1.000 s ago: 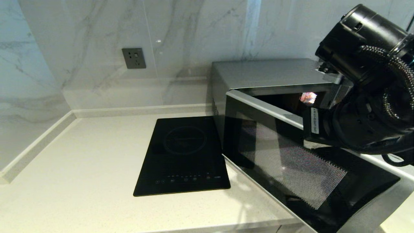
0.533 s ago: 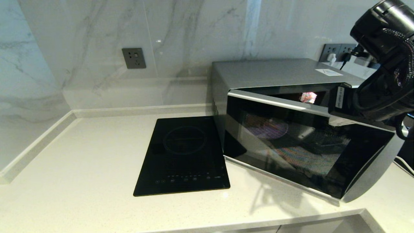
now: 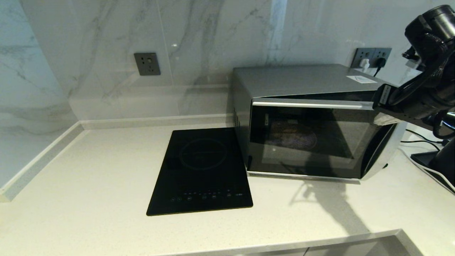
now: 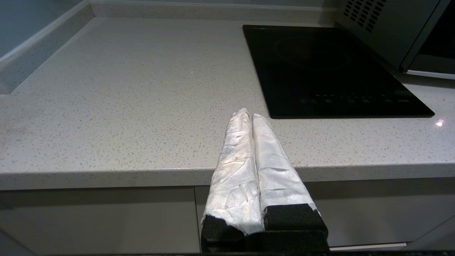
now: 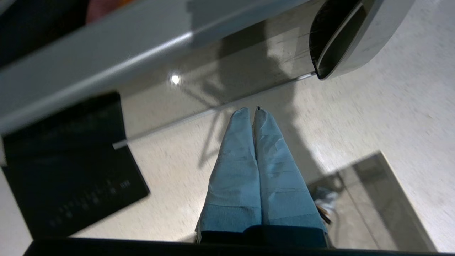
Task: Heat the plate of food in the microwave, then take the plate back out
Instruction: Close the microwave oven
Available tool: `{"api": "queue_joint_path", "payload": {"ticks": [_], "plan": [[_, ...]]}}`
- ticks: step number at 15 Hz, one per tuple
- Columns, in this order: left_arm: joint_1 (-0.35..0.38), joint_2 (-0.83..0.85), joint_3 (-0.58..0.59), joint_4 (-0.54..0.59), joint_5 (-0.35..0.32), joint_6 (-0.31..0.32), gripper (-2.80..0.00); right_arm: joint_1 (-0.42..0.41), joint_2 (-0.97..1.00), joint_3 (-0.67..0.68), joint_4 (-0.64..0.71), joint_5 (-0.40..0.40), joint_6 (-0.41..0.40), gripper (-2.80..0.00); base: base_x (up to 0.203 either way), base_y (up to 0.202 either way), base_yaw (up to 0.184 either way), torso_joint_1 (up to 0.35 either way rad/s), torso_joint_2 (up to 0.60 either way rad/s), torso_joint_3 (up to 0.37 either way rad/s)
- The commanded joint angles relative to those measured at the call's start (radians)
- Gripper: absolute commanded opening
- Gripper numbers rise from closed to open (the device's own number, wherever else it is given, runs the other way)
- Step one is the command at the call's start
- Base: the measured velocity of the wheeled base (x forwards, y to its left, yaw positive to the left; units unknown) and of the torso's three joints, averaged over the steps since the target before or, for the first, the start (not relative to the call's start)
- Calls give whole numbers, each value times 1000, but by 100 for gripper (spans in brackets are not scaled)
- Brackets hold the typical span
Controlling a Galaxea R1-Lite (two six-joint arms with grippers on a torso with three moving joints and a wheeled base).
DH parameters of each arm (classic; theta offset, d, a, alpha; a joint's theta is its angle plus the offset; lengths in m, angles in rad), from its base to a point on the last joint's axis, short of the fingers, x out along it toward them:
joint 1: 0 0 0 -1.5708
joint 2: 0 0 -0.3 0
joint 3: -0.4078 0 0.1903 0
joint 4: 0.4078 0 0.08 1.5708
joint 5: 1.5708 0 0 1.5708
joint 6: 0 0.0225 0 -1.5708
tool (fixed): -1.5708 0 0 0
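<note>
Marble walls meet a pale speckled bench [image 3: 89, 185] carrying a black induction hob [image 3: 202, 170]; just right of it stands the microwave [image 3: 305, 121], its dark door nearly shut. Through the glass I dimly see the plate of food [image 3: 293, 137] inside. My right tool [image 5: 253, 111], its 2 wrapped fingers pressed together and empty, sits at the door's top right corner. Only the left wrist view shows my left tool [image 4: 248, 115], closed, parked off the bench's near edge.
</note>
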State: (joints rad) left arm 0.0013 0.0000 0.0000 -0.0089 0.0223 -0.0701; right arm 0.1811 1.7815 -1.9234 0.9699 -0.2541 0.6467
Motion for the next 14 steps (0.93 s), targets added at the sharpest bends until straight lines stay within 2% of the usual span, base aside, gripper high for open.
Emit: {"api": "queue_joint_path", "payload": {"ticks": [1, 8, 14], "plan": [[0, 2, 0, 0, 1, -2, -280, -71, 75, -3, -89, 49, -2, -280, 0, 0, 0, 0, 0, 0], [0, 2, 0, 0, 1, 0, -280, -157, 192, -46, -313, 85, -25, -280, 0, 0, 0, 0, 0, 0], [0, 2, 0, 0, 1, -1, -280, -187, 194, -40, -396, 153, -27, -280, 0, 0, 0, 0, 0, 0]]}}
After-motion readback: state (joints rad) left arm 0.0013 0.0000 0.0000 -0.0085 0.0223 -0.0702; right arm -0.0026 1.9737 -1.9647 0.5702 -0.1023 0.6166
